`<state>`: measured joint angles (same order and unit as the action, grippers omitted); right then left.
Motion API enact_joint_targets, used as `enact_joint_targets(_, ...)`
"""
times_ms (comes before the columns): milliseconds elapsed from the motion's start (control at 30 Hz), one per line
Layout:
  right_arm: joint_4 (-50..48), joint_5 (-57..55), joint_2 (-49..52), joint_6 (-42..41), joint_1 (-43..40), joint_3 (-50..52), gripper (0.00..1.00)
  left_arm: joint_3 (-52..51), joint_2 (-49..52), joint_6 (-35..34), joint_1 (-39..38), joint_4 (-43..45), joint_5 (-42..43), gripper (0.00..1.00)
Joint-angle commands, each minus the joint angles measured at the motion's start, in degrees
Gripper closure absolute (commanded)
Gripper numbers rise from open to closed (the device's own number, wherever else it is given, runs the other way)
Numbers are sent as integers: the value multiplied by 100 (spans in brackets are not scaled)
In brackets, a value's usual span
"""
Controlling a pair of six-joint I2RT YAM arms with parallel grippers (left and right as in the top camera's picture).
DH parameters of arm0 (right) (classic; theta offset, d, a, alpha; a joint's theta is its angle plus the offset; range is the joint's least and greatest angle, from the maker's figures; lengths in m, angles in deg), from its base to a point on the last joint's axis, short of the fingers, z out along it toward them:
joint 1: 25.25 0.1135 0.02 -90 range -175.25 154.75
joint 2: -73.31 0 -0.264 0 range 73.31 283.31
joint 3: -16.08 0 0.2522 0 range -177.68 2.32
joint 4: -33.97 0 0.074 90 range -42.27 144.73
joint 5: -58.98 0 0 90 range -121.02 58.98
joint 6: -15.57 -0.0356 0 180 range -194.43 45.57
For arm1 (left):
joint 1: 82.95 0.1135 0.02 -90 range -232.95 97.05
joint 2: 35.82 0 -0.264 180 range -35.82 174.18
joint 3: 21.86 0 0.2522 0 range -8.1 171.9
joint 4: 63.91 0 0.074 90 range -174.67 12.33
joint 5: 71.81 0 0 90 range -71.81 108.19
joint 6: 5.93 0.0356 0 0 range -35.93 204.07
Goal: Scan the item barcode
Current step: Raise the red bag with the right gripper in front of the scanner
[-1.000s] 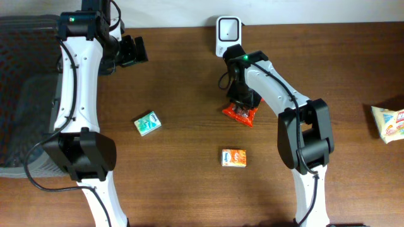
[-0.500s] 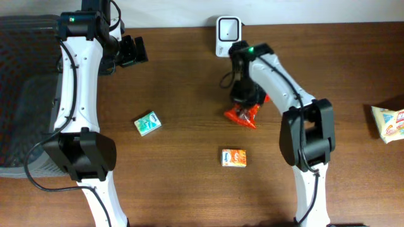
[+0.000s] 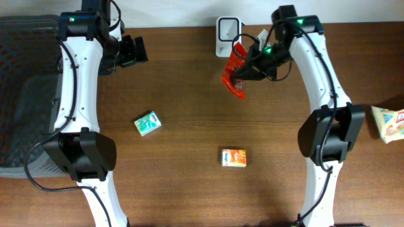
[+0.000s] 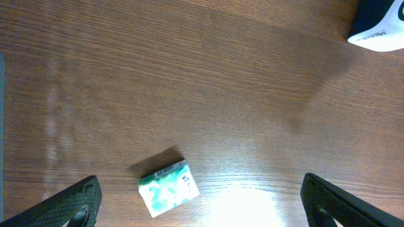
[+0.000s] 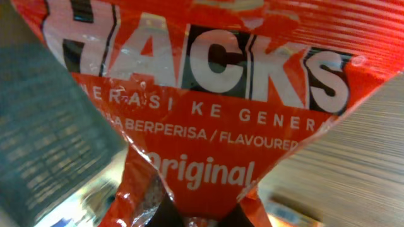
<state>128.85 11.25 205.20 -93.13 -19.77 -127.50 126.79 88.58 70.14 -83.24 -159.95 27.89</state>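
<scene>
The right gripper (image 3: pixel 245 71), clenched on the red candy bag (image 3: pixel 232 77), has lifted it off the table (image 3: pixel 183 101) and carried it a short way, just beside the white scanner (image 3: pixel 227 30). Now the barcode can probably be shown. The left gripper (image 3: pixel 134 50) stays released, far left.

Bright even light, soft shadows, glare patch on the table (image 4: pixel 246 198), red packet (image 5: pixel 202 126) in close-up, background behind it blurred
</scene>
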Motion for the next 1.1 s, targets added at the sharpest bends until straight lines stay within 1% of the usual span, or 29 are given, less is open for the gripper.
enact_joint_targets(0,11,1744,-42,520,-271,-146,96,37,9,94,-2,-9,59,1)
enact_joint_targets(167,11,2184,-42,525,-481,-146,96,37,9,94,-2,-7,59,1)
enact_joint_targets(267,2,2155,-42,516,-570,-146,96,37,9,94,-2,-7,59,1)
enact_joint_targets(367,-153,1725,-42,380,-588,-146,96,37,9,94,-2,-7,59,1)
enact_joint_targets(433,-337,953,-42,-81,-570,-146,96,37,9,94,-2,-7,59,1)
enact_joint_targets(467,-428,730,-42,-186,-553,-146,96,37,9,94,-2,-7,59,1)
enact_joint_targets(567,-1014,483,-42,-334,-507,-146,96,37,9,94,-2,-7,59,1)
enact_joint_targets(700,-2122,59,-44,-566,-385,-157,96,37,9,94,-2,-7,59,1)
enact_joint_targets(767,-2601,-616,-44,-564,-262,-160,96,37,9,94,-2,-9,59,1)
enact_joint_targets(900,-3331,-3163,-42,-518,229,-160,96,37,9,94,-2,-9,59,1)
enact_joint_targets(967,-3786,-4111,-42,-199,507,-157,96,37,9,94,-2,-7,59,1)
enact_joint_targets(1067,-4658,-5119,-35,402,953,-155,96,37,9,94,-2,-7,59,1)
